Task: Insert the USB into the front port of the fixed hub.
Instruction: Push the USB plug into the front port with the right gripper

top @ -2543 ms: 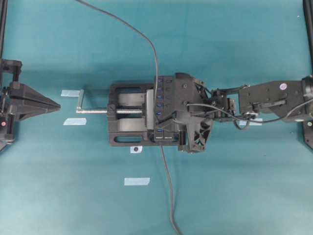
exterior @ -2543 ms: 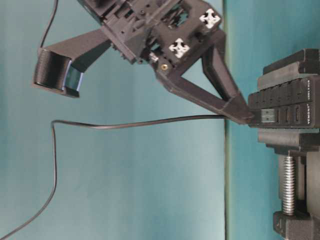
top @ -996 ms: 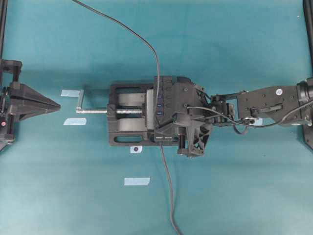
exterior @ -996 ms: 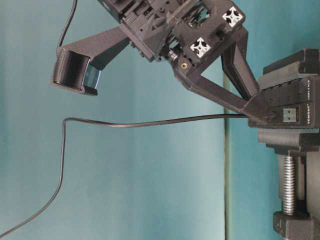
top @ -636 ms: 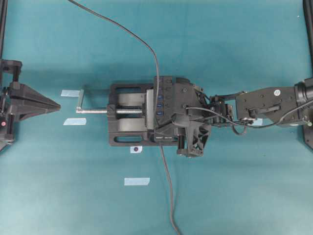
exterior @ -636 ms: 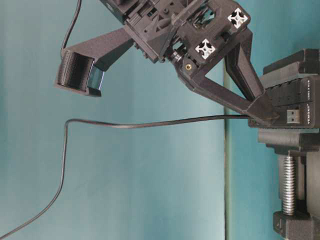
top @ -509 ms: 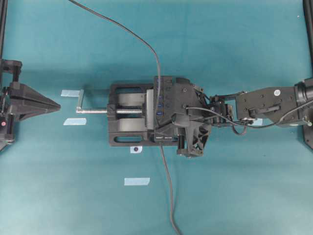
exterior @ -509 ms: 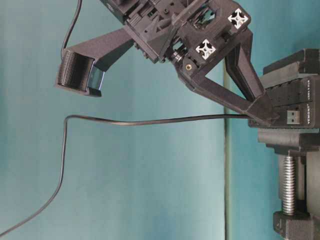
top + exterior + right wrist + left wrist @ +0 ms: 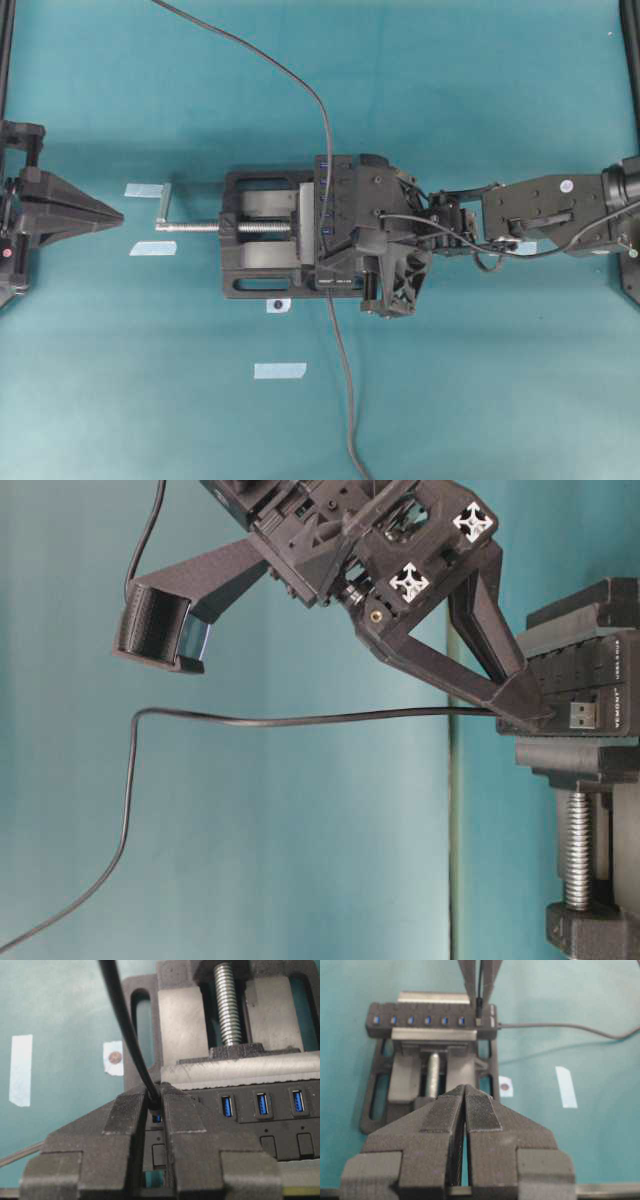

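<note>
Alignment is the whole game at this step, so here's how I'd play it. The right gripper (image 9: 156,1110) is pinched tight on the USB (image 9: 155,1103), with the cable (image 9: 120,1025) running up out of the closed fingers, and it sits right over the end socket of the fixed hub (image 9: 260,1110). In the left wrist view the plug (image 9: 478,1010) hangs between the two fingertips directly above the last port in the row, the one nearest the hub's own lead (image 9: 560,1027). In the table-level view the fingertip (image 9: 525,708) is against the end of the hub (image 9: 600,675), but I can't tell from any view how deep the plug is in, or whether it's in at all. The hub is clamped in the vise (image 9: 262,248), so it won't slide away, which means any misalignment turns into jamming. My take: keep the grip firm, keep the plug square to the socket face, and push straight along the port axis, slowly. If it binds, back off a touch and re-center instead of forcing it. Watch the cable too, it loops off across the table (image 9: 480,400) and could tug the plug sideways. The left gripper (image 9: 465,1105) is parked well back with its pads pressed together, holding nothing, so it's out of the way.
</note>
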Controlling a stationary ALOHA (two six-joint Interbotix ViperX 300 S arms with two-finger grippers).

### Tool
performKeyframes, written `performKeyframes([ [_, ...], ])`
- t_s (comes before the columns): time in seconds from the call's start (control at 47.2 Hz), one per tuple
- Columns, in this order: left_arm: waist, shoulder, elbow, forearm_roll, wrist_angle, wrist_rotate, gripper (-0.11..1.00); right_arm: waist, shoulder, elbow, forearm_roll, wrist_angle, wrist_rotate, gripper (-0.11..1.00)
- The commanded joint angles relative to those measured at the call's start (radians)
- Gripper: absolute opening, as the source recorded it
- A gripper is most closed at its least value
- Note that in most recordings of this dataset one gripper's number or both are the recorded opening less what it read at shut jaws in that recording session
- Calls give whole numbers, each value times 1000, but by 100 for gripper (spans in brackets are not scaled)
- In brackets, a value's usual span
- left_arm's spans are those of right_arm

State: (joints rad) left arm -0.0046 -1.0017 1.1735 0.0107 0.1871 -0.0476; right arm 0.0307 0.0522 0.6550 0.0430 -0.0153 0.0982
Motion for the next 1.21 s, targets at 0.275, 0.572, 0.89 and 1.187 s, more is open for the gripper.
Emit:
performKeyframes([
  [0.275, -2, 5, -8, 2, -14, -3, 0, -3, -34, -14, 0, 46, 6, 6],
  [0.572, -2, 5, -5, 2, -18, -3, 0, -3, -40, -15, 0, 63, 6, 6],
  [0.89, -2, 5, -3, 2, -18, -3, 0, -3, -17, -35, 0, 46, 6, 6],
  [1.187, -2, 5, -2, 2, -21, -5, 0, 3, 6, -58, -2, 41, 8, 6],
])
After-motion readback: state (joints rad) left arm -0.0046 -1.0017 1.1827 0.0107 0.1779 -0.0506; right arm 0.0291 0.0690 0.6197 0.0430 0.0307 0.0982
